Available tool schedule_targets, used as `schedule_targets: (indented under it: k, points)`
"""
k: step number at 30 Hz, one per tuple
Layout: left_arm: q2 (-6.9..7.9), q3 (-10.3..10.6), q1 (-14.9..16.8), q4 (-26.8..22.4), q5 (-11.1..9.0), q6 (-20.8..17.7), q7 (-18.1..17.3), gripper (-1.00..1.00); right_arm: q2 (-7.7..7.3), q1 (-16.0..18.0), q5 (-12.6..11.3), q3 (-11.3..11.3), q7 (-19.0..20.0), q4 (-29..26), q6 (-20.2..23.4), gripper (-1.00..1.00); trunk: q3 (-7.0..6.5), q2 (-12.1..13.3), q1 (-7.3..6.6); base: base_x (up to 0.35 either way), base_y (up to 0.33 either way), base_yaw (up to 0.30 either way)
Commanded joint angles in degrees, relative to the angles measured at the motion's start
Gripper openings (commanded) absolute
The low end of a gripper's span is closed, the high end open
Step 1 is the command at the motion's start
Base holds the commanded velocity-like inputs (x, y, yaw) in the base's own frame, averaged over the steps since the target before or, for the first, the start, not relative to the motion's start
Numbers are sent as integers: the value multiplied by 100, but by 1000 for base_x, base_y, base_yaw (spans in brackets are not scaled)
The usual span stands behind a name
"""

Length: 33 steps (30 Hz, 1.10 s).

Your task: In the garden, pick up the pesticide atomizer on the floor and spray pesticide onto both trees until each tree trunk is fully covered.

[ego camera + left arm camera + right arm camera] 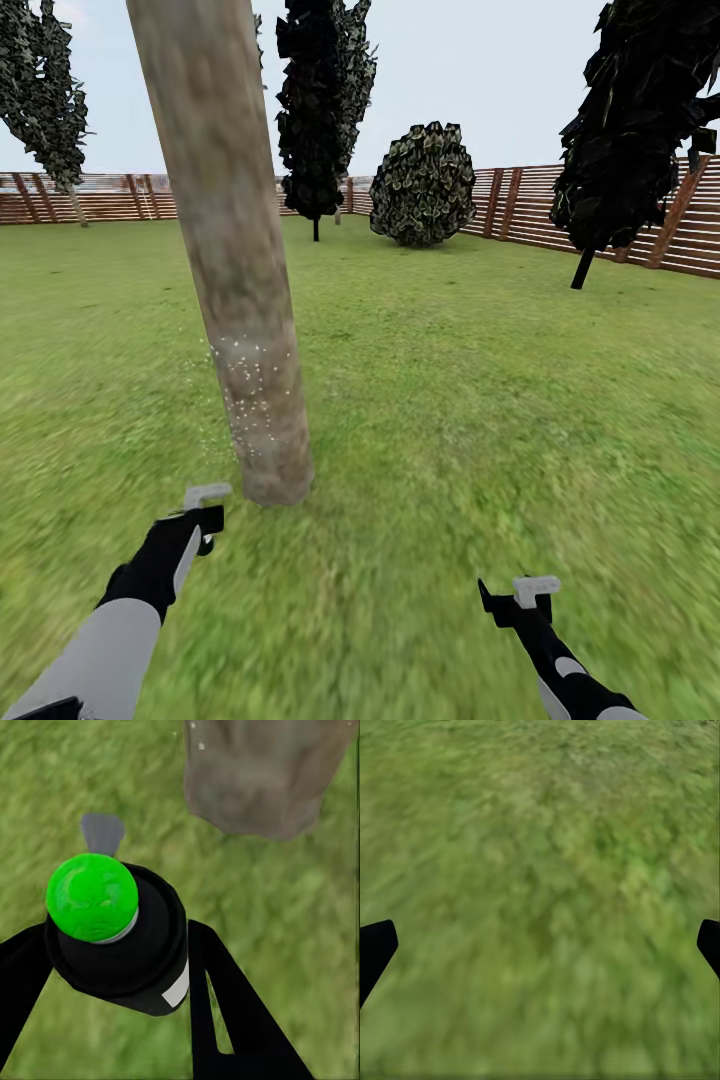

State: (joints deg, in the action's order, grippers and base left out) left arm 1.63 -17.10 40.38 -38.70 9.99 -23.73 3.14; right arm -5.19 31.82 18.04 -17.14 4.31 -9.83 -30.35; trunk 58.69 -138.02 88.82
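A thick grey-tan tree trunk [240, 290] rises from the lawn just ahead, left of centre. A patch of tiny white pesticide specks [248, 385] dots its lower part. My left gripper [206, 512] hovers low, just short of the trunk's base and slightly left of it. In the left wrist view my left gripper [120, 945] is shut on the pesticide atomizer [146, 952], a black bottle with a green cap [91, 896] and a white label. The trunk's base [262, 780] lies close beyond it. My right gripper [530, 592] hangs open over bare grass, its fingertips [375, 949] far apart.
Green lawn [470, 400] stretches all round. A slatted brown fence [610, 215] rings it. Farther off stand a dark narrow tree [320, 110], a round bush [424, 185], a dark leaning tree [635, 130] at the right and a leafy tree [50, 95] at the far left.
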Motion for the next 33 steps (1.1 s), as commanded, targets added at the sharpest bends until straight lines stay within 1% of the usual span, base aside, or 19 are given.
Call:
schedule_targets:
  k: [1,3,5,7,15,17,19,22,26,33]
  points:
    - [7,-124,-49,171,-176,102,1,-100,-12,0,-1,0,0,-1,-7,100,0,0,0,5,-47,0]
    - [18,-176,-109,328,-250,259,2,-100,-18,-1,-2,0,0,-1,-7,100,0,0,0,41,-154,0]
    - [8,-186,-135,393,-263,452,2,-100,-13,0,-2,0,5,-3,-6,100,0,0,0,68,-232,0]
    - [-8,-176,-142,423,-267,508,12,-100,-16,0,-2,0,8,-14,-6,100,0,0,0,77,-258,0]
    - [-30,-171,-145,464,-301,531,33,-100,-9,-3,-2,0,0,-2,-6,100,0,0,0,88,-265,0]
    - [-94,-171,-145,468,-279,537,36,-100,-9,-5,-2,0,0,0,-6,100,0,0,0,91,-266,0]
    - [-114,-171,-145,464,-260,537,51,-100,-9,-6,-2,0,0,1,-6,100,0,0,0,91,-266,0]
    - [-119,-168,-145,460,-247,536,376,-100,-9,-9,-2,0,0,-1,-6,100,0,0,0,91,-266,0]
    - [-119,-163,-145,460,-260,536,476,-100,-9,-9,-2,0,0,-2,-6,100,0,0,0,91,-266,5]
    - [-119,-162,-145,460,-261,536,485,-100,-9,-9,-2,0,0,-2,-6,100,0,0,0,91,-266,218]
